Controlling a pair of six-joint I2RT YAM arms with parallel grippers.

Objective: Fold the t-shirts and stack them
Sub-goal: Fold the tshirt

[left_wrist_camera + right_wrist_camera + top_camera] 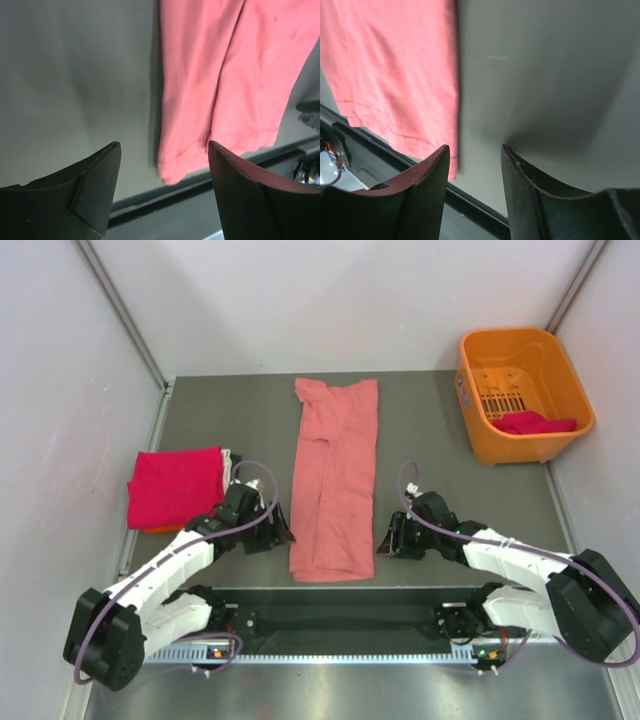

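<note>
A salmon-pink t-shirt (334,480) lies folded into a long strip down the middle of the table; it also shows in the left wrist view (225,80) and the right wrist view (395,70). A magenta-red shirt (176,485) lies folded at the left on top of an orange one, with white cloth at its right edge. Another magenta-red shirt (535,423) lies in the orange basket. My left gripper (281,531) is open and empty just left of the pink strip's near end. My right gripper (386,539) is open and empty just right of that end.
The orange plastic basket (522,390) stands at the back right. A dark rail (340,615) runs along the table's near edge below the shirt. Grey walls close the left, back and right sides.
</note>
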